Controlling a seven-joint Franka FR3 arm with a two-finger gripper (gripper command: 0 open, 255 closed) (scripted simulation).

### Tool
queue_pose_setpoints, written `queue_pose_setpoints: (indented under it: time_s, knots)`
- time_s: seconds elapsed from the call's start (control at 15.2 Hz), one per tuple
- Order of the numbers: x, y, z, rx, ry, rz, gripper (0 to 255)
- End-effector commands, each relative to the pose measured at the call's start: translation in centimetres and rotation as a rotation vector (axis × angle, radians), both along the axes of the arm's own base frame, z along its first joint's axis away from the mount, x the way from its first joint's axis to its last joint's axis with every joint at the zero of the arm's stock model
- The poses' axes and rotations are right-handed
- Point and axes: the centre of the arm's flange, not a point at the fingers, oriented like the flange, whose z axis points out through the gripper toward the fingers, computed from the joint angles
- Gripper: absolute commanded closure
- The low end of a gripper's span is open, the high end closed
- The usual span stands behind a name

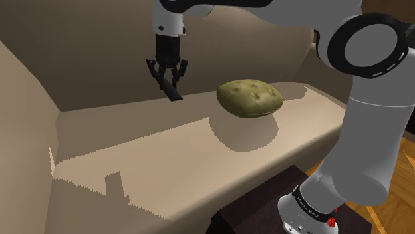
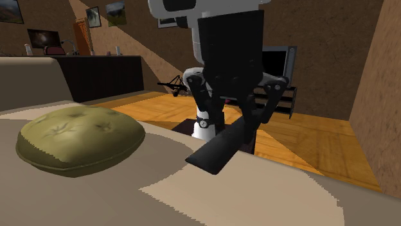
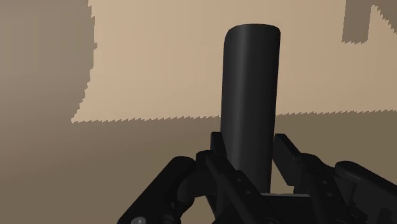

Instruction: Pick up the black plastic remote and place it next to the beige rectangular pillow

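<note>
Closest to the shoulder camera stands the white arm (image 1: 372, 133), rising from its dark stand (image 1: 266, 206) at the lower right and reaching up and to the left over a tan sofa seat (image 1: 166, 159). Its black gripper (image 1: 167, 76) points down near the back of the seat, jaws clenched around a black remote (image 1: 173, 91), which slants down toward the shoulder view's right. An olive-tan tufted pillow (image 1: 250, 98) lies on the seat to the right of the remote, a strip of bare cushion between them. Wooden floor (image 1: 399, 193) shows beside the stand. From the second exterior view, the pillow (image 2: 77, 138) sits at the left on the sofa seat (image 2: 96, 199). To its right the gripper (image 2: 234, 122) clasps the remote (image 2: 222, 147) by its upper part, and the long dark body tilts down toward the camera. Whether its low end touches the cushion cannot be told. Behind are the wooden floor (image 2: 308, 141), a dark screen (image 2: 276, 61) and a dark cabinet (image 2: 103, 77). Through the wrist view, the fingers (image 3: 219, 156) press both sides of the remote (image 3: 251, 95), which extends away from the gripper (image 3: 251, 153) over the tan sofa surface (image 3: 159, 63), part lit and part shaded.
</note>
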Motion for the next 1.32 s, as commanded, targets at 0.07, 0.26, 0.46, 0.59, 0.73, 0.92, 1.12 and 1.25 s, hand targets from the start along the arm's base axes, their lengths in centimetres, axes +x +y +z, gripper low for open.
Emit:
queue_pose_setpoints:
  time_s: [0.07, 0.26, 0.46, 0.59, 0.73, 0.92, 1.12, 1.25]
  knots:
    - [-0.1, 0.0, 1.6, 0.0, 0.0, 0.0, 255]
    - [-1.1, -0.9, 2.6, 0.0, 0.0, 0.0, 255]
    - [-4.1, -3.4, 2.6, 0.0, 0.0, 0.0, 255]
    - [-6.1, -5.1, 2.6, 0.0, 0.0, 0.0, 255]
    - [-8.1, -6.9, 2.6, 0.0, 0.0, 0.0, 255]
    - [-11.1, -9.4, 2.6, 0.0, 0.0, 0.0, 255]
    - [-14.2, -12.0, 2.6, 0.0, 0.0, 0.0, 255]
    - [-16.2, -13.7, 2.6, 0.0, 0.0, 0.0, 255]
